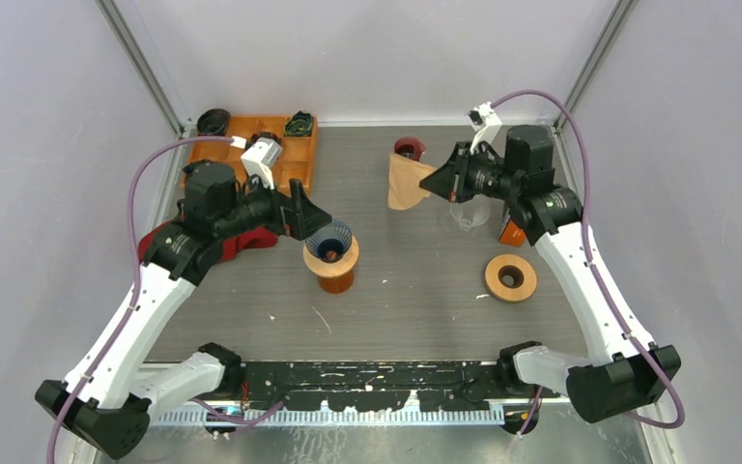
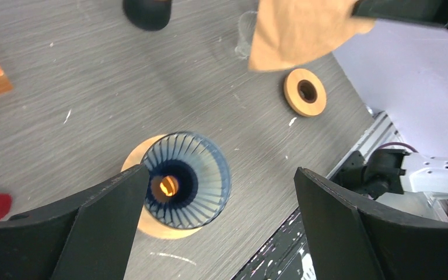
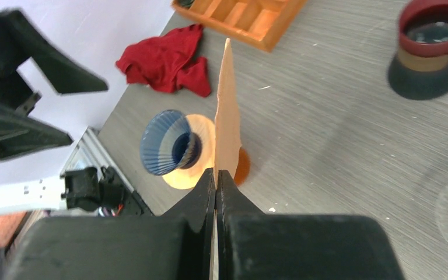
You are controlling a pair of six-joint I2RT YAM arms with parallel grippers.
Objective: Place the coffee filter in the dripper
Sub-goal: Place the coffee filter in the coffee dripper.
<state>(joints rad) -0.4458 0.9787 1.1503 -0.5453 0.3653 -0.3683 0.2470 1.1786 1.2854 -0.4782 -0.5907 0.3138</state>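
- Top external view: the right gripper (image 1: 427, 183) sits in the upper middle of the frame. Its jaws are pressed together on the coffee filter (image 1: 407, 182).
- The filter is brown paper, held clear of the table (image 1: 415, 309). It sticks out from the fingertips toward the left of the frame.
- Right wrist view: the filter (image 3: 226, 116) appears edge-on, a thin upright sheet rising from between the shut fingers (image 3: 201, 192).
- The dripper (image 1: 329, 242) is a blue ribbed cone on a round wooden stand, just left of centre in the top view. It is well apart from the filter, and the filter is not in it.
- The left gripper (image 1: 307, 215) is at the upper left edge of the dripper, jaws wide apart and holding nothing.
- Left wrist view: the dripper (image 2: 186, 178) shows low in the frame between the two spread fingers (image 2: 93, 227). I cannot tell whether one finger touches its rim.
- A wooden ring (image 1: 510, 277) lies flat at centre right of the top view.
- A red cloth (image 1: 251, 242) lies left of the dripper, partly under the left arm.
- An orange tray (image 1: 299, 159) is at upper left, and a dark red cup (image 1: 409, 148) is just above the filter.
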